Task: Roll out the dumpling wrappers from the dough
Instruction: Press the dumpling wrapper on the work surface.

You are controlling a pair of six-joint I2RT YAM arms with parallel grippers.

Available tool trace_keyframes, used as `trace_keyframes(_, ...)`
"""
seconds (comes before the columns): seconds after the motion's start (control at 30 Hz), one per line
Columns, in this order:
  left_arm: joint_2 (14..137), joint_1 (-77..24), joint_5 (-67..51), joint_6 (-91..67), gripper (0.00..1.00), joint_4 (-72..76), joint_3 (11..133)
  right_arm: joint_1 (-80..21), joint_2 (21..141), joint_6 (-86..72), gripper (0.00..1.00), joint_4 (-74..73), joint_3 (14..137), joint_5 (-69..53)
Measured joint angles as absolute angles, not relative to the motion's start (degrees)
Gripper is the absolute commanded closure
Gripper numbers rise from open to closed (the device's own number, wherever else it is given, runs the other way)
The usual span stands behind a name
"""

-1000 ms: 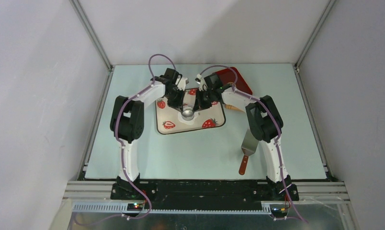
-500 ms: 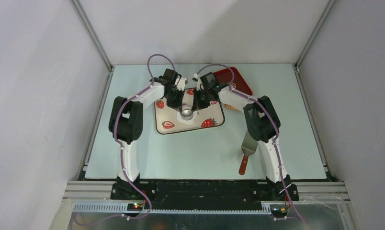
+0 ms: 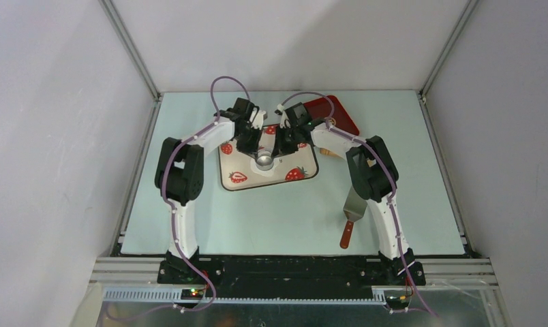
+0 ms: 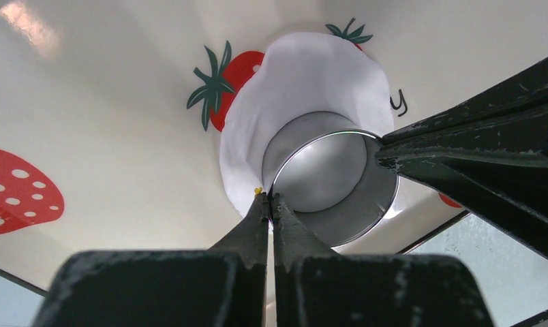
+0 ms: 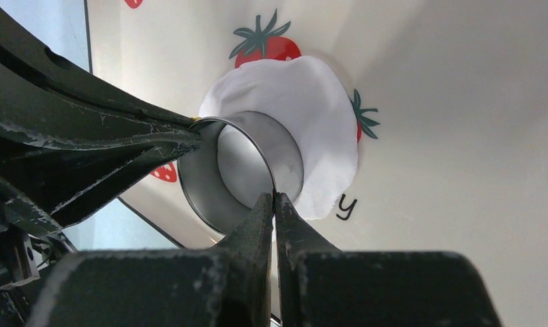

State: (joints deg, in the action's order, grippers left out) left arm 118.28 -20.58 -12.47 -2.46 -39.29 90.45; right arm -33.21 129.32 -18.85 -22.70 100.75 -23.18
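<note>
Now the left pincer [image 4: 268, 199] and the right pincer [image 5: 273, 197] each pinch shut on the rim of the small silvery round metal cup [image 4: 319, 163], which stands between their tips on a thin flat white dough wrapper [image 4: 305, 75] spreading beyond them.

Lab test cell, white panels [image 3: 271, 41], aluminium framing [image 3: 130, 48]

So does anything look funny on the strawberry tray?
A bit: the metal cup sits off-centre on the flattened dough, which sticks out further on one side. Nothing is spilled or broken.
</note>
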Motion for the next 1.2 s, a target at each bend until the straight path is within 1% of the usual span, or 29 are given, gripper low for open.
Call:
trace_keyframes(0.37, 118.21, -21.08, -11.11, -1.96, 1.0, -39.44, 90.56, -32.93, 129.16, -19.49, 1.0, -21.54, 99.98, -24.29)
trace_keyframes(0.67, 118.24, -20.43, -12.62, -1.96, 1.0, -39.42, 90.56, -33.87, 129.14, -18.83, 1.0, -23.07, 100.99, -21.67)
trace_keyframes(0.77, 118.24, -20.43, -12.64, -1.96, 0.97, -39.42, 90.56, -33.91, 129.14, -18.81, 0.99, -23.24, 101.08, -21.47)
trace_keyframes(0.87, 118.24, -20.38, -12.67, -1.96, 0.93, -39.42, 90.56, -33.91, 129.14, -18.76, 0.89, -23.31, 101.14, -21.5)
trace_keyframes(0.93, 118.24, -20.38, -12.69, -1.96, 0.92, -39.42, 90.56, -33.93, 129.14, -18.33, 0.83, -23.29, 101.19, -21.58)
trace_keyframes(1.07, 118.24, -20.38, -12.69, -1.96, 0.93, -39.42, 90.56, -34.13, 129.16, -17.47, 0.8, -23.24, 101.3, -21.37)
trace_keyframes(1.2, 118.24, -20.38, -12.69, -1.96, 0.93, -39.4, 90.56, -34.81, 129.6, -16.73, 0.79, -23.2, 101.3, -20.93)
